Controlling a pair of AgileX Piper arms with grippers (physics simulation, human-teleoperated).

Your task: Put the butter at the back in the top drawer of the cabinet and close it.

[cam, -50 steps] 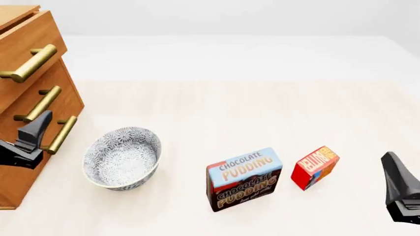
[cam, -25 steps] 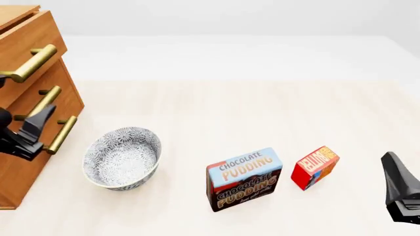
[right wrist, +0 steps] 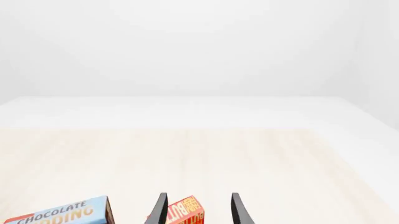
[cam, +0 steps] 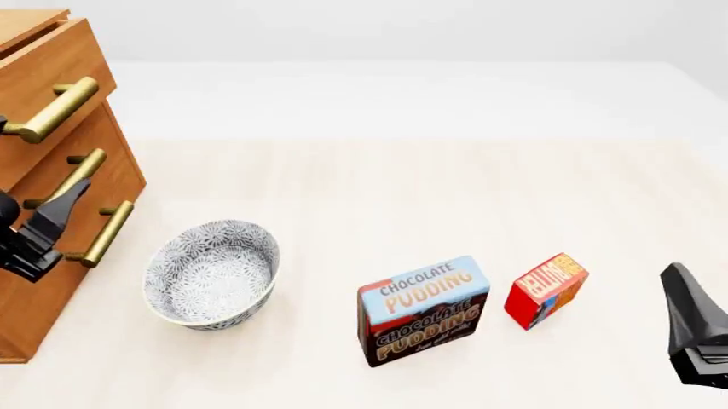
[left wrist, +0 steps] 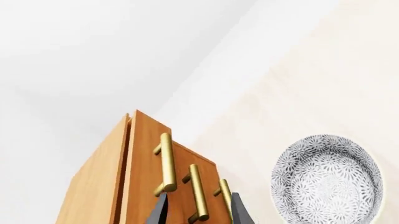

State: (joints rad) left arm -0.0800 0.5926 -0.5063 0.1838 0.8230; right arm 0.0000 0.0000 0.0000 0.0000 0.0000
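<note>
The butter (cam: 546, 290) stands on the tabletop (cam: 455, 187) at the near right side, just beside the chocolate pudding box (cam: 424, 310), to its right, with a small gap between them. It is well apart from the cabinet (cam: 51, 196), which stands at the left edge of the front view. The top drawer (cam: 46, 81) sticks out a little more than the two lower drawers, and its brass handle (cam: 51, 111) is free.

The left end effector (cam: 51, 226) is in front of the cabinet, close to the middle handle (cam: 74, 181) and the lowest handle (cam: 108, 233). In the left wrist view its two fingers are spread wide and hold nothing. A patterned bowl (cam: 211, 273) sits on the tabletop near the cabinet.

The right end effector (right wrist: 197, 210) is low at the right edge of the front view. In the right wrist view its fingers are also wide apart, and the butter shows between them, but they do not touch it.
</note>
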